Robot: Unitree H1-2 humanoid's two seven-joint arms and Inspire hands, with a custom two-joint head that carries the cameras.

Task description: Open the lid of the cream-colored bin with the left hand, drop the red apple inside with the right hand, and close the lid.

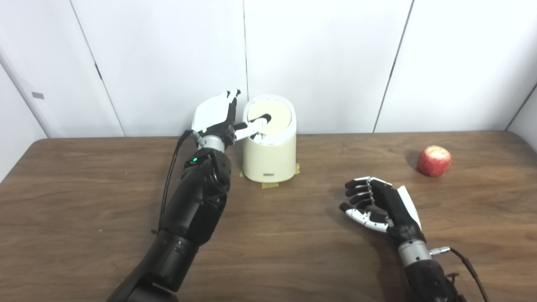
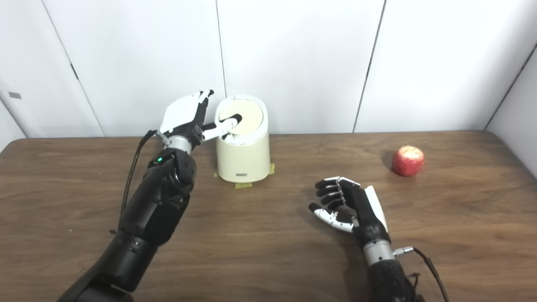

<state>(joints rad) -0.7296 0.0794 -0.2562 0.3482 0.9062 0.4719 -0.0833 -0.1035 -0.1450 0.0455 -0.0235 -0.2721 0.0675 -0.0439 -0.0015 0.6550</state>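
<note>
The cream-colored bin [image 1: 270,147] stands at the table's [image 1: 84,201] far edge, taped down at its base; a small dark label low on its front is too blurred to read. The left hand [image 1: 216,115] is just left of the bin, thumb reaching onto the round lid [image 1: 275,115]; whether it grips is unclear. Right of the bin, well apart, lies the red apple [image 1: 434,160]. The right hand [image 1: 379,205] rests in front of the bin, fingers loosely curled, empty.
</note>
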